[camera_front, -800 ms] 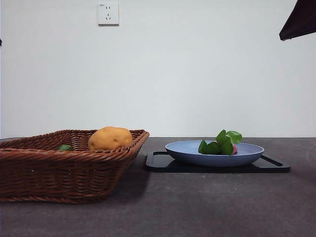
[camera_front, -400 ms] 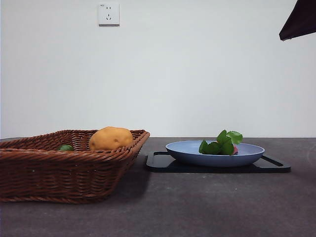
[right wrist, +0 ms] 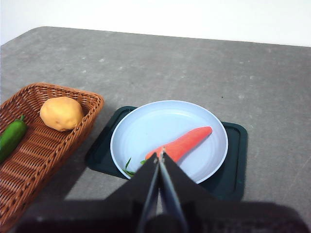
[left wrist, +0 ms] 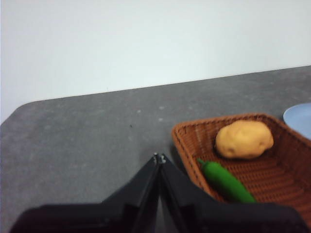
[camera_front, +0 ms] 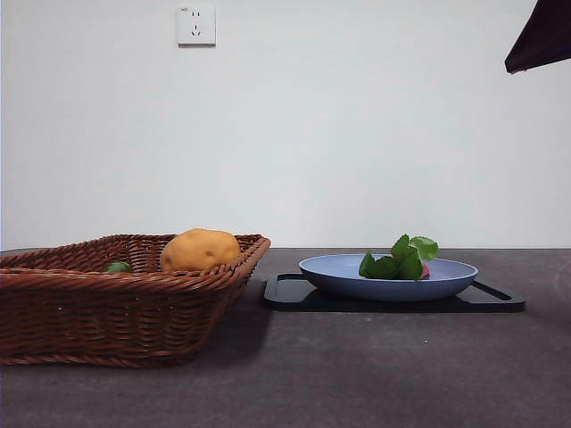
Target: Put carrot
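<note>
The carrot [camera_front: 400, 259] lies in the blue plate [camera_front: 339, 272] on a black tray [camera_front: 285, 294]; its green leaves and a bit of reddish body show in the front view. In the right wrist view the carrot [right wrist: 182, 143] is an orange-red body lying across the plate [right wrist: 146, 126], its leaves mostly hidden behind my right gripper [right wrist: 159, 156]. That gripper is shut and empty, high above the plate; it shows as a dark tip at the top right corner of the front view [camera_front: 541, 37]. My left gripper [left wrist: 159, 158] is shut and empty, above the table beside the basket.
A brown wicker basket [camera_front: 107, 303] stands at the left and holds an orange-tan potato-like lump [camera_front: 200, 250] and a green pepper [left wrist: 226, 181]. The black tray [right wrist: 235, 160] lies right of the basket. A wall socket [camera_front: 195, 25] is on the wall behind.
</note>
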Tool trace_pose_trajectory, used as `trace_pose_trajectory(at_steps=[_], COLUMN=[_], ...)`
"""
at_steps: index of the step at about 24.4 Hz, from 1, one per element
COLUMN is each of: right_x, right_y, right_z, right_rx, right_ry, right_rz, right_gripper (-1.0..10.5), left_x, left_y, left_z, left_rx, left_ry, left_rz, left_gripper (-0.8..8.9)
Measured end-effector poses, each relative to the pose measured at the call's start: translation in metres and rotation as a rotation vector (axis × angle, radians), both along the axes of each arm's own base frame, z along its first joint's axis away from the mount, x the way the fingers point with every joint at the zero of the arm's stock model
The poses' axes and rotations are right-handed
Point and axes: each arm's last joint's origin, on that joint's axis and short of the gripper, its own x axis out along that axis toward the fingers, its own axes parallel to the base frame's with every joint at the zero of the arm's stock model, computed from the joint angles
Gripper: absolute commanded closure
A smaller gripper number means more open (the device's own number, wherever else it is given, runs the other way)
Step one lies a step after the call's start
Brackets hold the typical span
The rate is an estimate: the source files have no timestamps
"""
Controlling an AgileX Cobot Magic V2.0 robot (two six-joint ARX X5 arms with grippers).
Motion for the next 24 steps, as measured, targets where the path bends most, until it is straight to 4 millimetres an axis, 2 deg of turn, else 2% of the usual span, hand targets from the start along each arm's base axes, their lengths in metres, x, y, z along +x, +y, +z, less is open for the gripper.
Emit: trace_pose_trajectory(at_steps=[3, 7, 14, 24], right_x=[0.000, 0.000, 0.000, 0.000], right_y=[0.000, 0.000, 0.000, 0.000], right_z=[0.000, 0.000, 0.000, 0.000], right_rx=[0.000, 0.000, 0.000, 0.000], right_ry=[0.000, -0.001, 0.000, 0.000], right_rz=[0.000, 0.000, 0.000, 0.000], right_gripper=[9.4, 9.4, 9.4, 9.4], left_x=[0.001, 0.001, 0.000, 0.000], left_y=[0.000, 0.003, 0.007, 0.007], left_z=[-0.017, -0.029, -0.036, -0.038], left_rx=[-0.007, -0.047, -0.061, -0.042], left_ry=[0.013, 0.033, 0.101, 0.120], left_rz=[0.009, 0.100, 0.236, 0.236], left_gripper=[8.07, 8.07, 8.07, 8.07])
